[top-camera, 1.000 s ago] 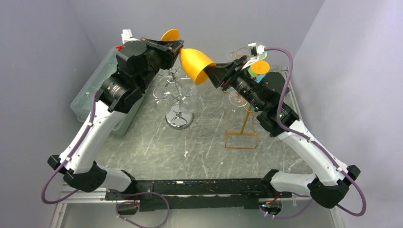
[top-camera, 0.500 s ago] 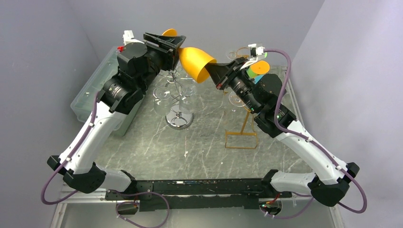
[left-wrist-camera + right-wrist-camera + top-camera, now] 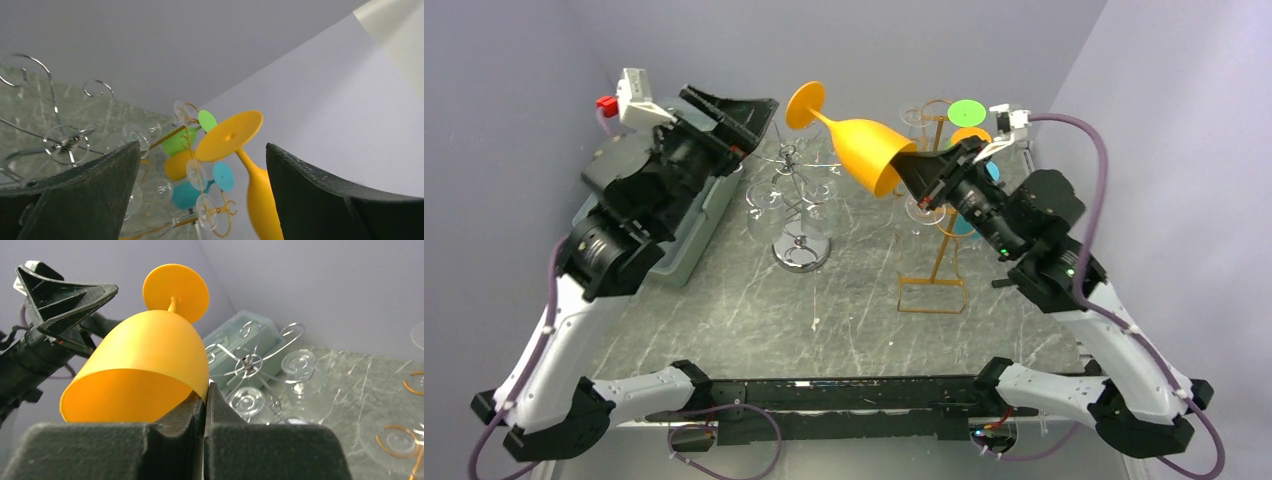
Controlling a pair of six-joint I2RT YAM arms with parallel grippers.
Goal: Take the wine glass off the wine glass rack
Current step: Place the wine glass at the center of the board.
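Observation:
The orange wine glass [image 3: 864, 150] hangs in the air on its side, foot pointing up and left, away from both racks. My right gripper [image 3: 911, 172] is shut on its rim; in the right wrist view the two fingers pinch the bowl's edge [image 3: 205, 395] of the glass [image 3: 145, 350]. My left gripper [image 3: 749, 125] stands open to the left of the glass foot, touching nothing. From the left wrist, the open gripper [image 3: 202, 147] frames the glass foot [image 3: 229, 136] farther off. The gold wine glass rack [image 3: 944, 240] carries green, teal and orange glasses.
A silver wire stand [image 3: 801, 215] with clear glasses stands mid-table, below the held glass. A clear plastic bin [image 3: 709, 210] sits at the left, under my left arm. Grey walls close in at the back and both sides.
My left gripper has opened, let go of the orange glass and drawn back to the left. My right gripper has closed on the rim and shifted the glass slightly right.

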